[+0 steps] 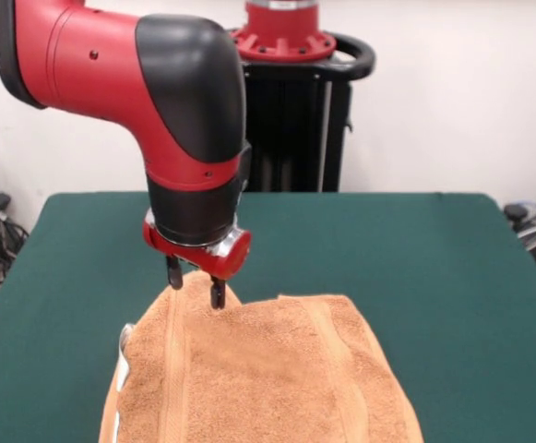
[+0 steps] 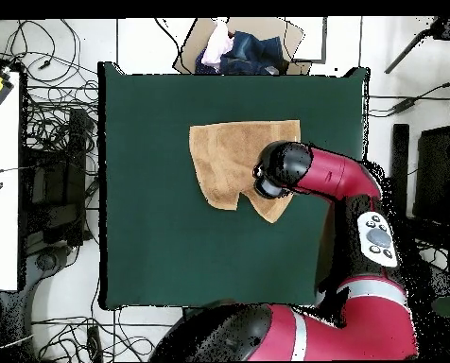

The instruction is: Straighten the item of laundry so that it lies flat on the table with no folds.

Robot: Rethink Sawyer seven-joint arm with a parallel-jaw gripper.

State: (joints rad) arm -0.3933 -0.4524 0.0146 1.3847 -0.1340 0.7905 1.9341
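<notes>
— Looking at the cloth first: what is it made of, and how many pieces lie there?

— One orange-tan terry-cloth hand towel (image 1: 268,378), looped and nubbly, with flatter woven bands running down it. A small white tag (image 1: 125,338) shows at its left edge in the front view. It rests on the large rectangular table with the dark green felt-like top (image 1: 434,268), toward the side away from the robot's base.

— Does it lie flat?

— No. In the front view the far edge rises to a small peak right at the hand. From overhead the towel (image 2: 231,161) has an uneven outline: a roughly square body with one corner drawn out to a point under the arm.

— And the hand?

— One robot hand (image 1: 196,284), with two thin dark fingers (image 1: 218,293) below a red and chrome collar, on a glossy red and black arm (image 1: 157,83). The fingers stand wide apart at the raised peak. They do not pinch the cloth, but I cannot tell whether their tips touch it or hover just above it.

— Anything else around?

— A black pedestal (image 1: 295,129) behind the table, and an open cardboard box of clothes (image 2: 243,47) beyond the table's far edge, seen from overhead.
</notes>
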